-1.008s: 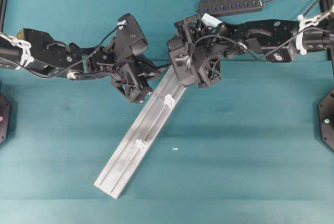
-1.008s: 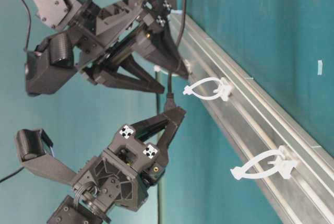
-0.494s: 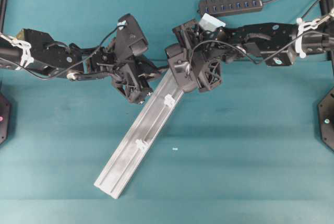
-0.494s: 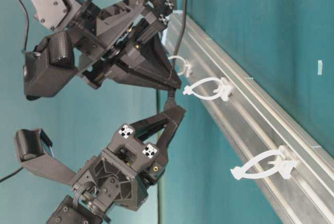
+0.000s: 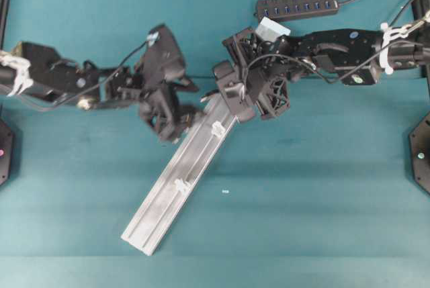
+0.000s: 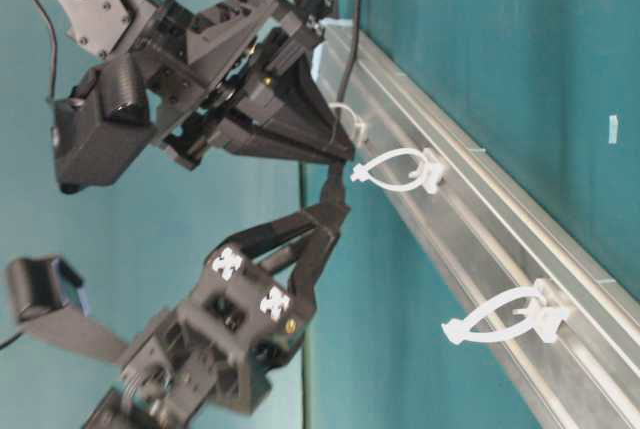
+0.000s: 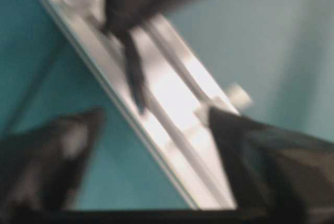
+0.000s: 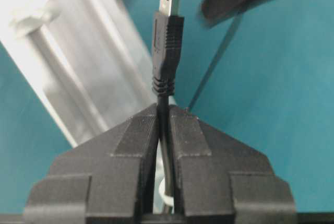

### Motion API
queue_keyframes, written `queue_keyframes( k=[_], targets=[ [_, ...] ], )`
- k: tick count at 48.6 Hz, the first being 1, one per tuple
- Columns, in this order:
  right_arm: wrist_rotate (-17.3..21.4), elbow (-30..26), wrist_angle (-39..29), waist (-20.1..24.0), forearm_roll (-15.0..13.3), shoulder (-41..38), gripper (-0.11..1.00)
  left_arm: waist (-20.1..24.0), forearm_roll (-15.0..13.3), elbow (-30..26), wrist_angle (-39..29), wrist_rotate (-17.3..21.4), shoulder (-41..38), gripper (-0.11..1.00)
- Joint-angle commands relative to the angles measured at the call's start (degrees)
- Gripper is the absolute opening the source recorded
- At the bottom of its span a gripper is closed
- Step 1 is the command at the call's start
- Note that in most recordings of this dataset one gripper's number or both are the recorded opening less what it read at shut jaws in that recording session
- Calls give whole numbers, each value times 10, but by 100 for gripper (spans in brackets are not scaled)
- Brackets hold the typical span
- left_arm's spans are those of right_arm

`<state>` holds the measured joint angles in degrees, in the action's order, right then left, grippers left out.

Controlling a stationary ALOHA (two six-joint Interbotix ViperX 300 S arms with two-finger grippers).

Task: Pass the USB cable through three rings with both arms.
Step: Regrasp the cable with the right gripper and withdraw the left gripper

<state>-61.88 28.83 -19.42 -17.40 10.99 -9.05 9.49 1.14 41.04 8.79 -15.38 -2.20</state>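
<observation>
The USB cable [image 8: 167, 41] sticks up out of my right gripper [image 8: 163, 113], which is shut on the cord just behind the plug, metal tip free. In the table-level view the right gripper [image 6: 345, 157] holds it between the first ring [image 6: 343, 119] and the second ring [image 6: 395, 171]; the third ring [image 6: 505, 317] stands further down the rail. My left gripper [image 7: 151, 130] is open beside the rail with nothing between its fingers [image 7: 261, 156], a little back from the plug [image 7: 134, 78]. From above, the left gripper [image 5: 185, 119] sits just left of the rail's top end.
The silver rail [image 5: 168, 194] runs diagonally from under the right gripper down to the lower left. A black multi-port hub [image 5: 295, 5] lies at the back, with cords trailing to the right. A small white speck [image 5: 225, 192] lies on the teal mat.
The right gripper came down and shut on the cord behind the plug. The left gripper then let go, opened wide and drew back a little; its view is blurred by motion.
</observation>
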Motion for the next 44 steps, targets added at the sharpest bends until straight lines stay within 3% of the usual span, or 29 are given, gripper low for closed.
queue_keyframes(
  k=[1, 10, 25, 44],
  targets=[
    [4, 0, -15, 7, -17, 2, 8, -16, 1, 7, -9, -2, 39, 97],
    [4, 0, -26, 11, -38, 2, 8, -38, 2, 45, -22, -2, 111, 92],
    [4, 7, -55, 12, -79, 9, 8, -38, 1, 114, -111, -4, 254, 92],
    [3, 33, -83, 18, -81, 20, 8, -39, 2, 165, -116, -54, 346, 92]
  ],
)
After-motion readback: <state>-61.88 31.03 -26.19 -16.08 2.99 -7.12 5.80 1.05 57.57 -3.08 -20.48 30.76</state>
